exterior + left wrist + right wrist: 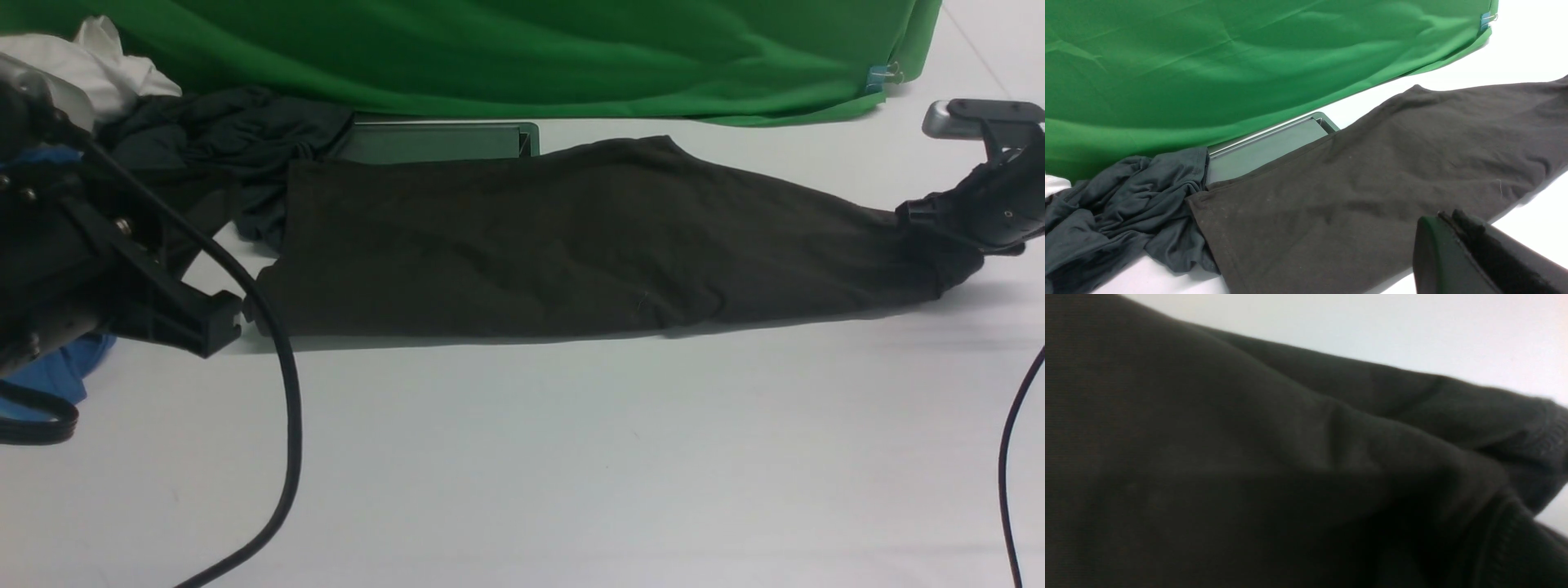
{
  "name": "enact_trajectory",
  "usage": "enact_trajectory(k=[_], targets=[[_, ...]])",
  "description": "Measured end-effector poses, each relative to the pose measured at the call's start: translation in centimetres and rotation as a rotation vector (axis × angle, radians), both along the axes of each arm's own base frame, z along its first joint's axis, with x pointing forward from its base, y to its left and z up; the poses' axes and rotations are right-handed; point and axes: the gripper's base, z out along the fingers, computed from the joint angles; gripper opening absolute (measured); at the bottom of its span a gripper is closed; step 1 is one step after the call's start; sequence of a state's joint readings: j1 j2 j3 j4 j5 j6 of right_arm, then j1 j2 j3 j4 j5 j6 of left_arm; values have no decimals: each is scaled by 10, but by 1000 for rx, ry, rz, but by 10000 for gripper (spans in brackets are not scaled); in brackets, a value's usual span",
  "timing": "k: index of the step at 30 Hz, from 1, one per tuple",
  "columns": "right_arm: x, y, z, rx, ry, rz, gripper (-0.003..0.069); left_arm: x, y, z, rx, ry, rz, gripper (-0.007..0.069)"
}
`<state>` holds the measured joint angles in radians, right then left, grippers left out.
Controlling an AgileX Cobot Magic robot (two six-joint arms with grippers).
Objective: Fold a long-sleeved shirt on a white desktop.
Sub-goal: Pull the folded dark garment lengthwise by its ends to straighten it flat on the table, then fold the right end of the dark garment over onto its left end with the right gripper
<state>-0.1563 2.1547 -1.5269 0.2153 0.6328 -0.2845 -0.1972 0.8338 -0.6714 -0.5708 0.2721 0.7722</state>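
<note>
At the long-sleeved shirt (571,245), right arm (1000,204) angles low.

Quick headcount of what's on there:

- One long-sleeved shirt (571,237), the big dark one.
- Three other bits of clothing: one charcoal-grey garment (229,131), one blue garment (57,376) that's mostly hidden, and one white cloth (106,65).
- One green backdrop (531,49), with one little blue clip (878,77) on its corner.
- One flat dark tray (433,143).
- Two end effectors: left end effector (220,320) and right end effector (922,214).
- Two black cables, far as I can make out: left cable (286,408) and right cable (1008,457).
- One white tabletop (571,457).
</note>
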Motion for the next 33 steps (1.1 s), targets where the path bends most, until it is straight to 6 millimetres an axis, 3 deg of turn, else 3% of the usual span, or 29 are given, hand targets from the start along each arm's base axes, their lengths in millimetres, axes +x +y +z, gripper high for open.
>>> enact_trajectory(k=[2, 4, 8, 14, 19, 27, 33], targets=[[0, 0, 0, -10, 2, 31, 99, 0, 0, 0, 0, -1, 0, 17], [-2, -1, 4, -14, 6, 42, 69, 0, 0, 0, 4, -2, -1, 17], [-12, -11, 22, -50, 42, 62, 66, 0, 0, 0, 2, -2, -1, 17], [-45, -51, 86, -112, 41, -24, 66, -2, 0, 1, -4, -1, -4, 17], [-64, -66, 111, -119, 44, -84, 66, -7, 1, 6, -13, -29, -3, 17], [-70, -51, 141, -94, -44, -80, 66, -11, 2, 8, -14, -45, -3, 17], [-72, -7, 173, -39, -163, -6, 66, -11, 2, 9, -14, -47, -3, 17]])
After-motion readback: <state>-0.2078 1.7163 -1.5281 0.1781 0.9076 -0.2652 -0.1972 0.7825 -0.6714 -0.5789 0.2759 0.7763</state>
